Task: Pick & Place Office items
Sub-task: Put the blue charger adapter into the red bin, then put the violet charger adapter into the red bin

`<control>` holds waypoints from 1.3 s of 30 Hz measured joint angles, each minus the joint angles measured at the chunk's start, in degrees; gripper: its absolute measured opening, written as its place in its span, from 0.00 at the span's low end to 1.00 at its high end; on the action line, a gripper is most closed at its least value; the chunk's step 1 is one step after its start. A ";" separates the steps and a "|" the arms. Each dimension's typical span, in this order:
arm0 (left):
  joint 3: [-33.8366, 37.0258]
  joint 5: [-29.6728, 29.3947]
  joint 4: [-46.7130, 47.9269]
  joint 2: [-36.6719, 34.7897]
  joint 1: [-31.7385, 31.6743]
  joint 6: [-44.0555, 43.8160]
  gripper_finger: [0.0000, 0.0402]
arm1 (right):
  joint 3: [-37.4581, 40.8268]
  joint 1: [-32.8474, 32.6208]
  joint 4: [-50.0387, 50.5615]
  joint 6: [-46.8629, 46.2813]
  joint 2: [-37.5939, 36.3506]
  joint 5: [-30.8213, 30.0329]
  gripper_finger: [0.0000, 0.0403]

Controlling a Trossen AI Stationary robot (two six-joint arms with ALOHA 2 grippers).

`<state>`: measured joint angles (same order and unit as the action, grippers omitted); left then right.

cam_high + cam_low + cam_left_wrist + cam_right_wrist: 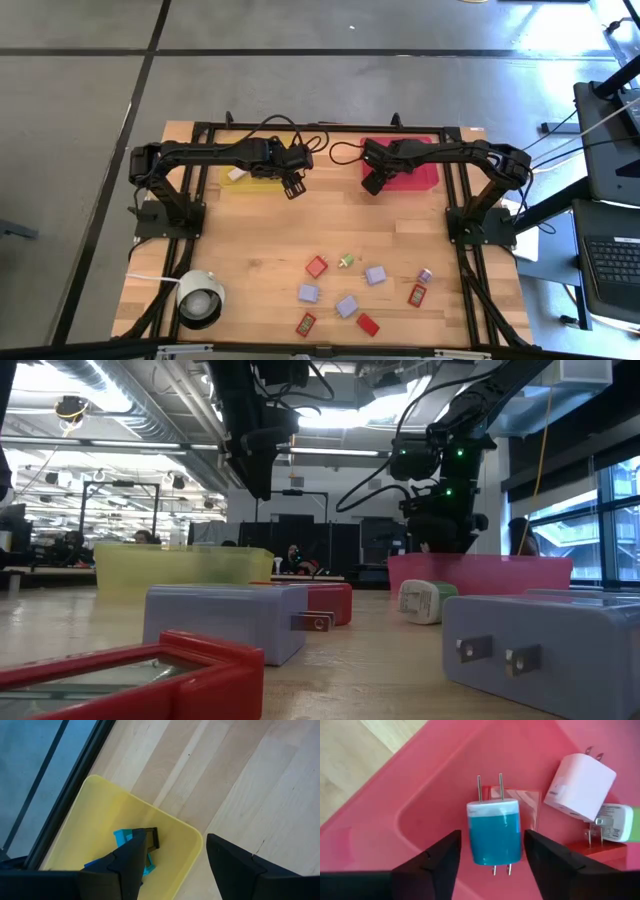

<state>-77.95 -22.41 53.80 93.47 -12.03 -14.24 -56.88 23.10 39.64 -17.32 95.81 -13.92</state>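
The left gripper [294, 187] hangs open at the near edge of the flat yellow plastic tray [262, 184]; a blue clip-like item [131, 845] lies in that tray. The right gripper [372, 184] hangs open over the flat red plastic tray [425, 176], empty, above a blue wall plug with white cap [495, 833]; a white plug [579, 786] lies beside it. Remaining red and lilac office items [346, 304] lie scattered on the light wooden table [260, 250], near its front edge, well apart from both trays.
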 joint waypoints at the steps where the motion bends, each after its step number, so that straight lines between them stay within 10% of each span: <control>1: 0.00 0.00 0.00 0.00 0.00 0.01 0.50 | 0.00 -0.01 0.00 -0.07 0.00 -0.01 0.56; 15: 0.00 0.00 0.00 0.00 0.00 0.02 0.50 | -7.21 -5.61 20.42 -7.18 -12.56 0.84 0.59; 29: 0.02 0.11 0.01 0.02 -0.01 0.00 0.50 | -1.50 -35.84 28.14 -35.87 -17.19 14.60 0.56; 39: 0.02 0.19 0.00 0.02 0.00 0.01 0.50 | 5.60 -47.87 27.49 -82.06 -17.09 23.18 0.59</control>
<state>-77.93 -22.23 53.80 93.49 -12.03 -14.23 -51.28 -24.78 67.13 -99.38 78.72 9.26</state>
